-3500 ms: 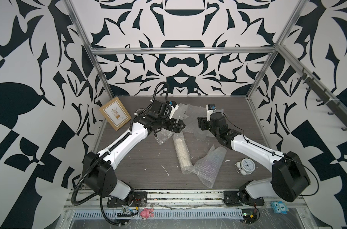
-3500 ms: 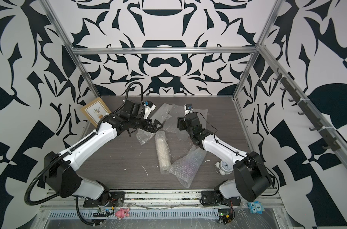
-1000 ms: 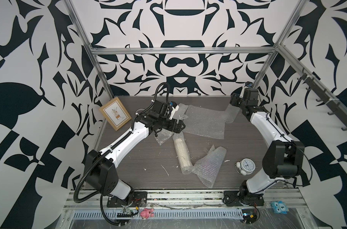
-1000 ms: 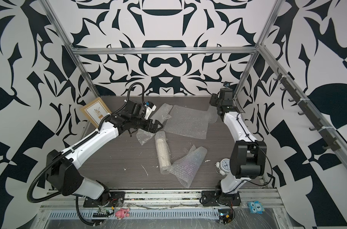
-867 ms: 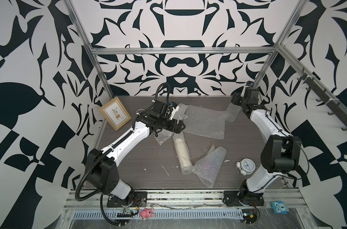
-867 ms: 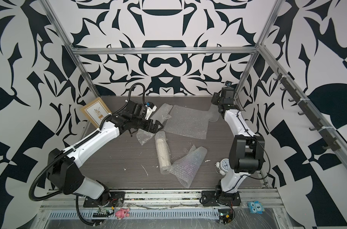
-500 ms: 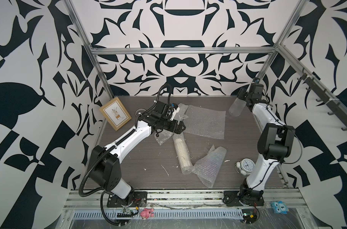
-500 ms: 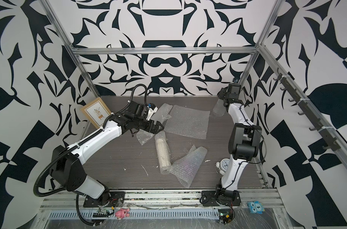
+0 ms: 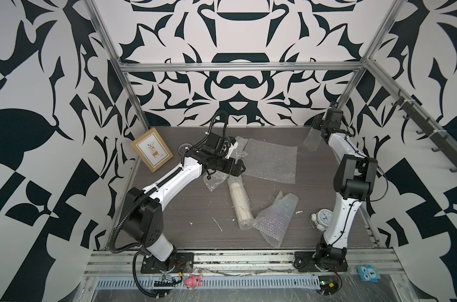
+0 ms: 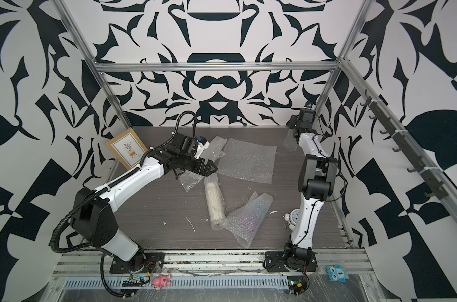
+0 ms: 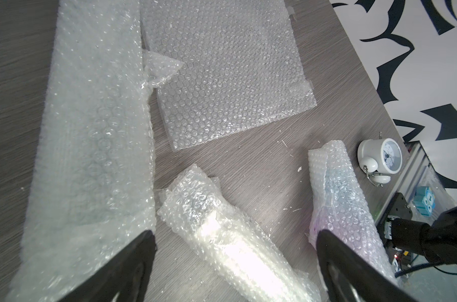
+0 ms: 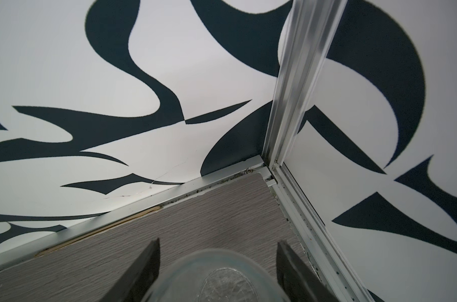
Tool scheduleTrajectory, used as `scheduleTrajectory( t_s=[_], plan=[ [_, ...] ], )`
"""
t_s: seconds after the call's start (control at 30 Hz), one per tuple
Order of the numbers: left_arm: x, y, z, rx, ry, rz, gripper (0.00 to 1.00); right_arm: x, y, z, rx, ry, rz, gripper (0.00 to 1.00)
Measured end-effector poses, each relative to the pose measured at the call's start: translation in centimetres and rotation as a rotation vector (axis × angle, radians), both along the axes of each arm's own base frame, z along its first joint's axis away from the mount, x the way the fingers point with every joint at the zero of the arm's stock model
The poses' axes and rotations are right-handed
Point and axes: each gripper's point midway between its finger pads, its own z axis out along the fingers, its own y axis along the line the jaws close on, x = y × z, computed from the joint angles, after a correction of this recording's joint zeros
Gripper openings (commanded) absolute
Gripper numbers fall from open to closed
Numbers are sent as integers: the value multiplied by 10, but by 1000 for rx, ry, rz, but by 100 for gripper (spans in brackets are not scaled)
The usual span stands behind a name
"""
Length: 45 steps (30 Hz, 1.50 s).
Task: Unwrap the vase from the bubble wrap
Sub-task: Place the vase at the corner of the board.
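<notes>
The right claw (image 9: pixel 317 130) sits in the upper right of the frame in both top views, close to the back corner of the tabletop (image 9: pixel 185 209), and it grips the vase (image 9: pixel 310 141). The vase is clear glass, bare of wrap, and hangs tilted below the claw. I cannot tell whether its base touches the tabletop. In the right wrist view the two dark fingers (image 12: pixel 143 269) stand on either side of the vase's round body, against it.

The left claw (image 9: pixel 241 168) is near the middle of the frame in the top views. Its jaws are spread wide and hold nothing. It hovers over the far end of a roll (image 9: pixel 239 200) of bubble wrap (image 10: pixel 248 160) that lies lengthwise down the centre of the tabletop. In the left wrist view the roll shows below and between the spread fingers.

The rest of the bubble wrap lies loose. A flat sheet (image 9: pixel 270 160) rests just right of the left claw, at the centre of the frame. A crumpled sheet (image 9: pixel 277 217) lies lower in the frame, its edge touching the near end of the roll. A small scrap (image 9: pixel 215 183) lies just under the left claw. A strip (image 9: pixel 241 146) is bunched behind that claw, beside the flat sheet.

A clock (image 9: pixel 323 218) lies at the lower right of the tabletop beside the right arm. A picture frame (image 9: pixel 152 149) leans at the upper left.
</notes>
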Motion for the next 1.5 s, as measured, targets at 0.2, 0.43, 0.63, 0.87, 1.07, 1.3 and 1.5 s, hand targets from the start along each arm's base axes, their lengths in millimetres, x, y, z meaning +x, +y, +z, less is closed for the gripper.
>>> scheduleTrajectory(
  t_s=[0.2,0.43,0.63,0.87,1.07,1.3,1.5],
  plan=[
    [0,-1,-1,-2,5,-2,99,0,0,0,-19,6,9,69],
    [-1,-1,0,-7,8,-7,99,1,1,8,-31,-16,22,81],
    [-2,-2,0,-10,10,-10,99,-7,8,35,-48,-59,48,90],
    [-2,-2,0,-11,11,-11,99,-18,23,56,-66,-100,77,93],
    [-2,-2,0,-10,10,-9,99,-36,45,46,-71,-77,104,93],
    [1,1,0,5,-4,7,99,-71,77,53,-77,-93,117,93],
    [2,3,4,7,-17,15,99,-109,129,77,-69,-160,140,93]
  ],
)
